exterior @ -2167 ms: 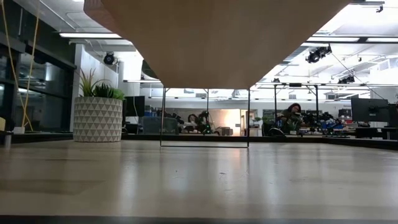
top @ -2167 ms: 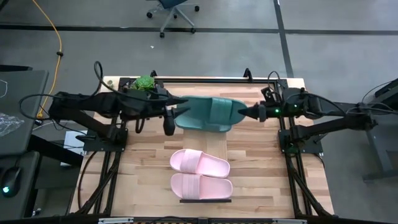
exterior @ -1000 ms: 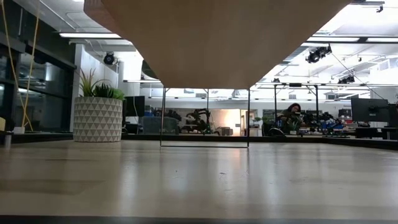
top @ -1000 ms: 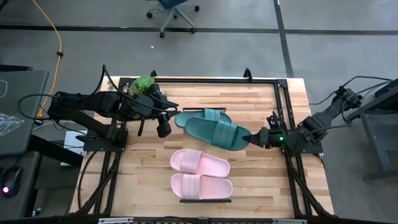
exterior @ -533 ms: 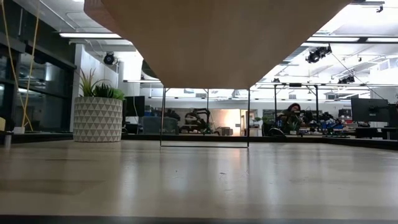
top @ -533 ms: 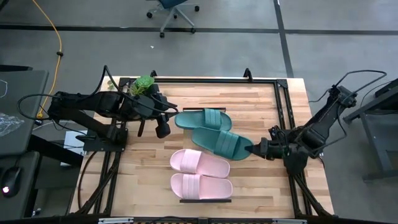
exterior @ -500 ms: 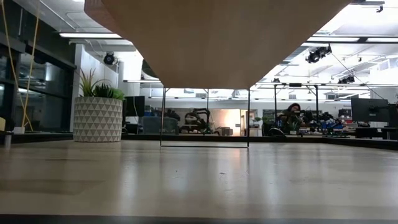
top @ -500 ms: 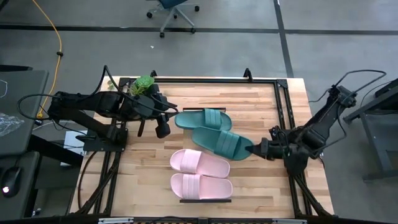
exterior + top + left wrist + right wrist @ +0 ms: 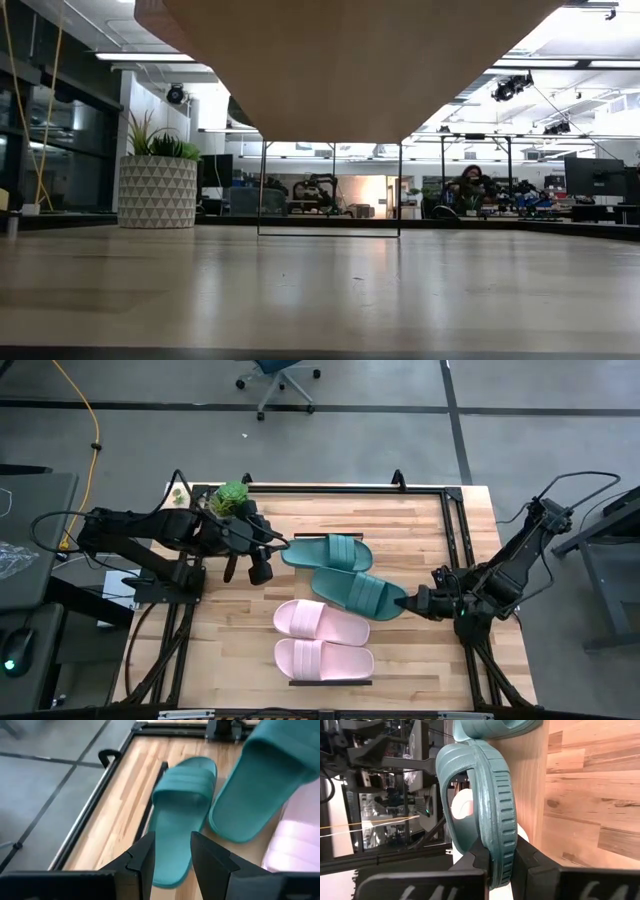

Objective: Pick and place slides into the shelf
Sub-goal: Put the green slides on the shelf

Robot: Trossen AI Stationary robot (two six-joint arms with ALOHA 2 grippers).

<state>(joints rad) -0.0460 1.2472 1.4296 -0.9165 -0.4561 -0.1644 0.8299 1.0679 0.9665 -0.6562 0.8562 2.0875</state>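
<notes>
High view, near to far. Shelf (image 9: 330, 682): its black front edge shows, at 6 o'clock of the table (image 9: 400, 670), under the pink pair.

Pink slide (image 9: 324, 659) sits nearest the front edge on the shelf. Second pink slide (image 9: 322, 622) lies just behind it at 12 o'clock, the two touching side to side.

Right gripper (image 9: 408, 601) is at 3 o'clock of the table centre, low, fingers pinched on the end of a teal slide (image 9: 360, 594). The right wrist view confirms it: both fingers (image 9: 520, 857) clamp the ribbed sole edge of that slide (image 9: 487, 805), seen edge-on. The slide runs diagonally, its far end toward 10 o'clock, touching or just overlapping the other teal slide (image 9: 326, 551); cannot tell which.

That other teal slide lies flat on the shelf at 12 o'clock of the pink pair, lengthwise left to right.

Left gripper (image 9: 259, 571) hovers at 9 o'clock of it, just beside its end, holding nothing. Left wrist view: fingers (image 9: 145, 860) spread apart, with the flat teal slide (image 9: 182, 810) visible through the gap, the held one (image 9: 265, 785) beside it.

Potted plant (image 9: 232, 494) sits at the far left corner, 11 o'clock. In the low view its pot (image 9: 158, 190) is visible; the shelf underside (image 9: 340, 60) fills the top of that frame.
</notes>
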